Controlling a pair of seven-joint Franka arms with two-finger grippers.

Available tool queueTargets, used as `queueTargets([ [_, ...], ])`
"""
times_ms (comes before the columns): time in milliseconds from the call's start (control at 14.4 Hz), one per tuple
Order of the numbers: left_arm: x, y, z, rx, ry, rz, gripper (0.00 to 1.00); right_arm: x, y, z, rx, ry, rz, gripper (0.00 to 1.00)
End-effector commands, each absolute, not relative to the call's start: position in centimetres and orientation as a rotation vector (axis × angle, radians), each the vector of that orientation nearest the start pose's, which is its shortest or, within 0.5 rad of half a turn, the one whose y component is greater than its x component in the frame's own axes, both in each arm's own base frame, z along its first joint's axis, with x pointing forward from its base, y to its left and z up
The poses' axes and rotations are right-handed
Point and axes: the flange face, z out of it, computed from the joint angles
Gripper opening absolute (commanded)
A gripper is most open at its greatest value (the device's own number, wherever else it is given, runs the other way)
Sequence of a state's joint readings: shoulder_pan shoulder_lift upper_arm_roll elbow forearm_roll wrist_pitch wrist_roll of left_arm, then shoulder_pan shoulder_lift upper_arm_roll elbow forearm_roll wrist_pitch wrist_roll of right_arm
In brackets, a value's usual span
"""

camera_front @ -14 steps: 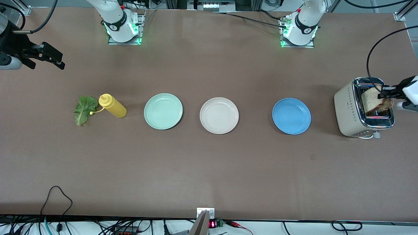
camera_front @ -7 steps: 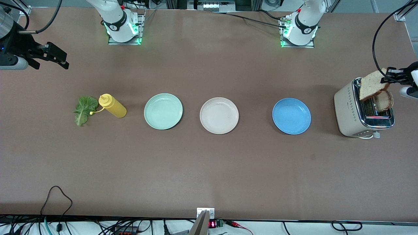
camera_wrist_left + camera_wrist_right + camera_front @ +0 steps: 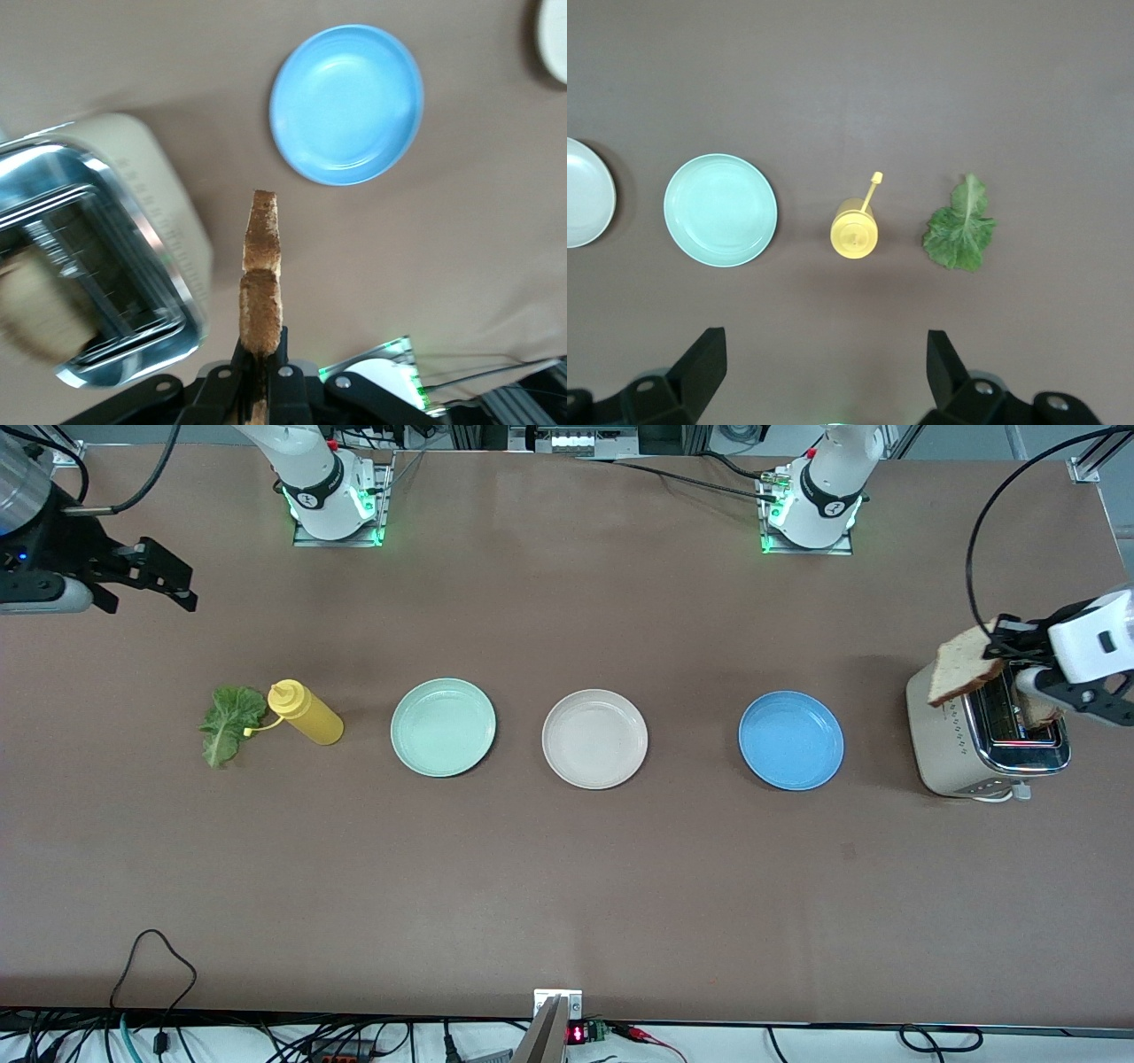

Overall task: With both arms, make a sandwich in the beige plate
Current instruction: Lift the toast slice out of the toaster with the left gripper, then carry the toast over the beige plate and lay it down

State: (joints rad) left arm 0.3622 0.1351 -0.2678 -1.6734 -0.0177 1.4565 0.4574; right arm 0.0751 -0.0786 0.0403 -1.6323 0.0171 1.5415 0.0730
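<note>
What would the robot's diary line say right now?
left gripper: shut on brown bread slice, over beige toaster | right gripper: open, waiting | round beige plate: empty

2nd bread slice (image 3: pixel 1044 710) in toaster (image 3: pixel 952 757) mostly hidden by left arm.

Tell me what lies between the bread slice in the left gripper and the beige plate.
The blue plate lies on the table between them: the left gripper, jaws shut on the bread slice, is over the toaster, and the beige plate lies past the blue one toward the right arm's end. Being flat, it should not block a carry above it.
</note>
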Motion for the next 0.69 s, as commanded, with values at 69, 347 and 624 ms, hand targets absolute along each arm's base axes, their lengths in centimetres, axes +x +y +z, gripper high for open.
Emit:
queueTargets([
  [69,58.0,-0.8,45.4,-3.316,0.701,0.646,0.01,51.9,6.8,63.4,-3.118,-0.067,0.004,1.0],
  [347,60.1,-7.9,41.2,-3.528,0.491,0.643,0.01,52.0,7.6,63.4,-3.116,-0.09,-0.025,1.0],
  [624,62.0,-13.7,37.3,-3.823,0.288,0.601,0.03,51.9,7.2,63.4,-3.118,-0.081,-0.018,1.0],
])
